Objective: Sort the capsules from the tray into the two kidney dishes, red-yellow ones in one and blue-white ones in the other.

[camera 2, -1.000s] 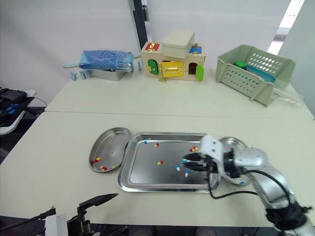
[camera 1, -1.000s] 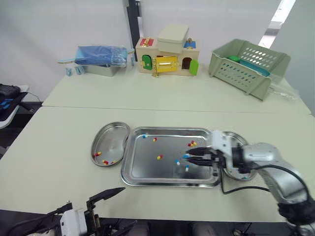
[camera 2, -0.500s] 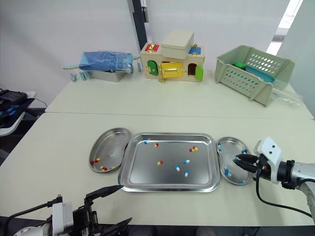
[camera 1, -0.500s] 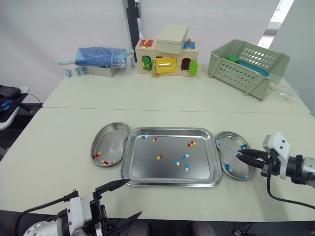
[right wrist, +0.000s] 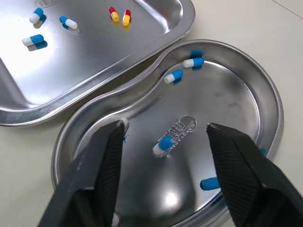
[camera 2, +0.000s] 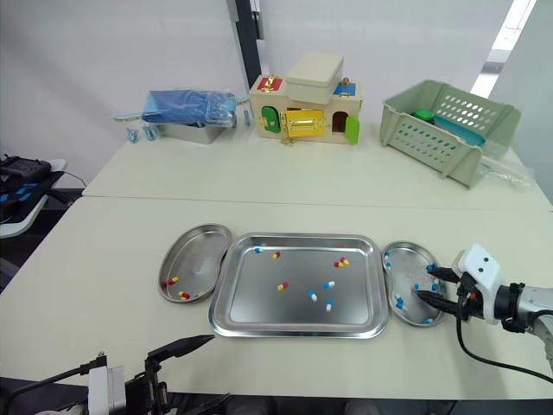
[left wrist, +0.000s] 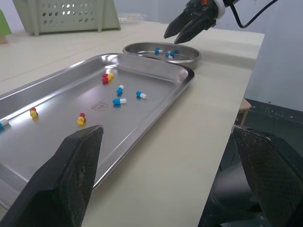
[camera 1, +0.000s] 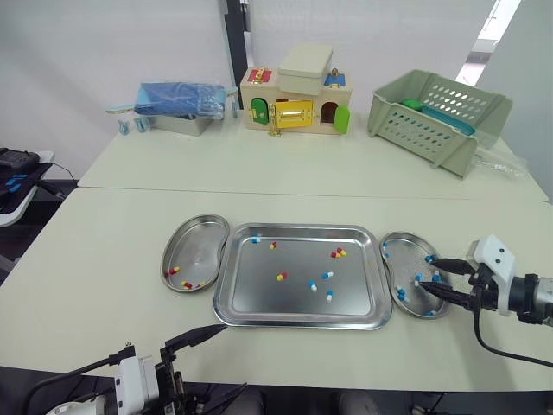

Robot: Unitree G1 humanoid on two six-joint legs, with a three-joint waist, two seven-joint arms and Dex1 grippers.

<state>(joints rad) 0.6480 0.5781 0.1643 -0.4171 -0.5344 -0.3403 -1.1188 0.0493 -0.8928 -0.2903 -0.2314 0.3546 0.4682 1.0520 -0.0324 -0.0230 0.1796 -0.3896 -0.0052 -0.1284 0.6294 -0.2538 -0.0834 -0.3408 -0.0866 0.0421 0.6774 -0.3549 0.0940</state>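
Note:
A steel tray (camera 1: pixel 259 307) lies mid-table with several loose capsules, blue-white ones (camera 1: pixel 326 275) and red-yellow ones (camera 1: pixel 281 277). The left kidney dish (camera 1: pixel 206 235) holds red-yellow capsules (camera 1: pixel 173 271). The right kidney dish (camera 1: pixel 399 259) holds blue-white capsules. My right gripper (camera 1: pixel 436 278) hangs open low over this dish. In the right wrist view a blue-white capsule (right wrist: pixel 164 143) lies on the dish floor between the spread fingers (right wrist: pixel 97 175). My left gripper (left wrist: pixel 165 135) stands wide open and empty near the table's front edge, short of the tray.
On the far table stand a wooden toy house (camera 1: pixel 294 102), a green plastic basket (camera 1: pixel 436 117) and a blue bag on a metal box (camera 1: pixel 177 102). A black cable (camera 1: pixel 510 350) trails from the right arm over the front right of the table.
My right gripper went from the tray's blue-white capsules rightward to the right dish, shut, and has now opened there. A blue-white capsule lies beneath it. The left gripper stays put.

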